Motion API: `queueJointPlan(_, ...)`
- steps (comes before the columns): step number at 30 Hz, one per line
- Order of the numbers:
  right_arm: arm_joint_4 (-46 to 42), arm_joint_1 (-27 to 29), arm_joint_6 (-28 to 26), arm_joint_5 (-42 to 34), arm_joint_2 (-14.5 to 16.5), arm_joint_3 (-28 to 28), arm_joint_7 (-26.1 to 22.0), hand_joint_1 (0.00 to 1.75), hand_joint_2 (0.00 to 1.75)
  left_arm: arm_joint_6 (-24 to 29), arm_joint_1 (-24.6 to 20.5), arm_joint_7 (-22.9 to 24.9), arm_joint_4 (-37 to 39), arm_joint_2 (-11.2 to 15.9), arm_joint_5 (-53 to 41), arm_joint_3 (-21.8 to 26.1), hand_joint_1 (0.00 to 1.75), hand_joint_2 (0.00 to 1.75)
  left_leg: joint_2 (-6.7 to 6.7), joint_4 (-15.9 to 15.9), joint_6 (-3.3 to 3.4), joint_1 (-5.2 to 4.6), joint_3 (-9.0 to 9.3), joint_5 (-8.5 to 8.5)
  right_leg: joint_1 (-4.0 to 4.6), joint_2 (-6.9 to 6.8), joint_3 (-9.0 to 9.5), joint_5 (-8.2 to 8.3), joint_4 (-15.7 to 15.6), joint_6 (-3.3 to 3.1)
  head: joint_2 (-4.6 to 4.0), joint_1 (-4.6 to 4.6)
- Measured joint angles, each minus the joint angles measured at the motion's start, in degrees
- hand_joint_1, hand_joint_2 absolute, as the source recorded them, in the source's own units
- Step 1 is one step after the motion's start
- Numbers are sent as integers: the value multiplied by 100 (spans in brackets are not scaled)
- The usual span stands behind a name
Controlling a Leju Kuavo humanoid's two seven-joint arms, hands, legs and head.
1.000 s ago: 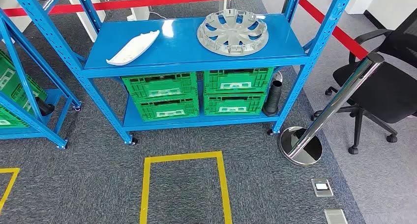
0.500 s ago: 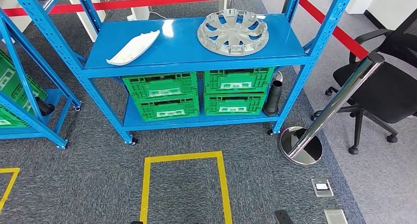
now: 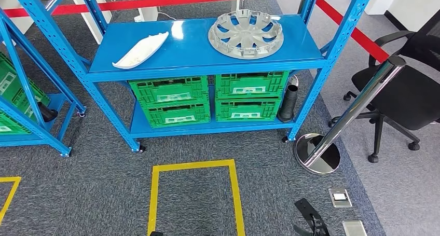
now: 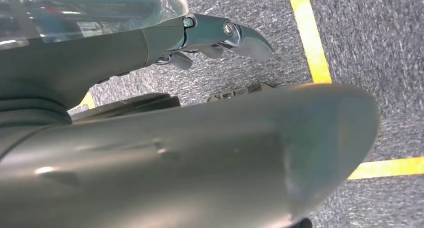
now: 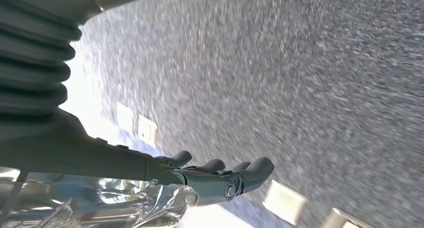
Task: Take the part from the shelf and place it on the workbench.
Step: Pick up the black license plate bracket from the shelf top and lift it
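From the head view, the blue shelf (image 3: 207,49) carries two candidates — a grey wheel cover (image 3: 246,35) near its right end and a white curved part (image 3: 141,50) near its left, well apart and untouched. The right hand (image 3: 310,219) shows low over the carpet, holding nothing. In the left wrist view, the left hand (image 4: 220,35) hangs empty, fingers loosely extended above the yellow floor tape (image 4: 309,37). In the right wrist view, the right hand's fingers (image 5: 220,175) are spread and empty — likely readying to reach.

Glossy blue metal shelf (image 3: 197,52), matt grey plastic wheel cover (image 3: 245,35), rough carpet (image 3: 104,194).
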Motion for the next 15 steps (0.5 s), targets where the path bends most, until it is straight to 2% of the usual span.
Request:
queueJointPlan(7, -822, -69, 452, 1019, -311, -242, 309, 0, 175, 79, -82, 38, 60, -9, 225, -435, 0, 0, 0, 1, 1, 0, -1, 1, 0, 0, 1, 3, 0, 4, 0, 2)
queueJointPlan(15, -1886, -426, 1015, 2120, -686, -501, 630, 0, 175, 136, -186, 70, 125, -12, 437, -872, 0, 0, 0, 3, 6, -1, -2, 4, -1, -1, 1, 7, 0, 6, 0, 2)
